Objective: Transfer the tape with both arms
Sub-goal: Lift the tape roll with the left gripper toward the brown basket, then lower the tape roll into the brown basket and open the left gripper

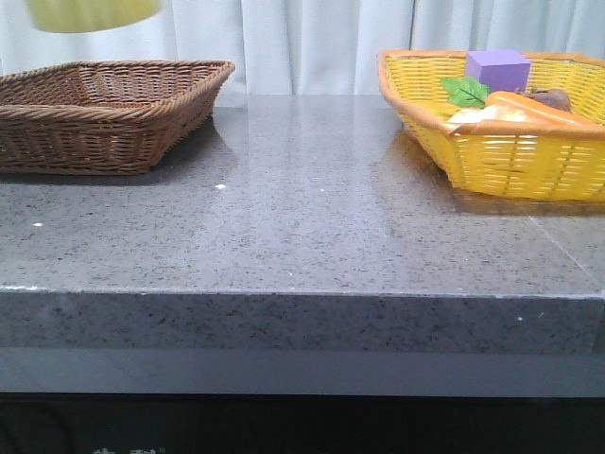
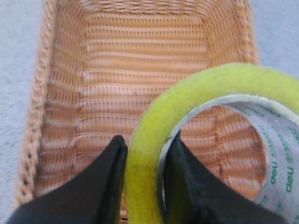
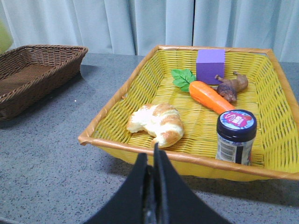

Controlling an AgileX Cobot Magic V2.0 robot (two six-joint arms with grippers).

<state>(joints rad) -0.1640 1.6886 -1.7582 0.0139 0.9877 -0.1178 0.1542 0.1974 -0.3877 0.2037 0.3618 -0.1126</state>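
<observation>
The tape (image 2: 205,88), a wide yellow roll with a white core printed in green, hangs in my left gripper (image 2: 145,154) above the brown wicker basket (image 2: 60,116). The black fingers pinch its wall, one outside and one inside the core. In the front view only the roll's lower edge (image 1: 93,13) shows at the top left, above the brown basket (image 1: 104,109); neither arm shows there. My right gripper (image 3: 152,161) is shut and empty, over the grey table in front of the yellow basket (image 3: 117,112). A sliver of the tape (image 3: 3,35) shows at the far left of the right wrist view.
The yellow basket (image 1: 501,156) at the right holds a purple cube (image 3: 210,66), a carrot (image 3: 210,97), a croissant (image 3: 156,123), a dark-lidded jar (image 3: 236,136), a green leaf (image 3: 183,79) and a brown toy animal (image 3: 230,86). Grey stone table (image 1: 302,218); white curtain behind.
</observation>
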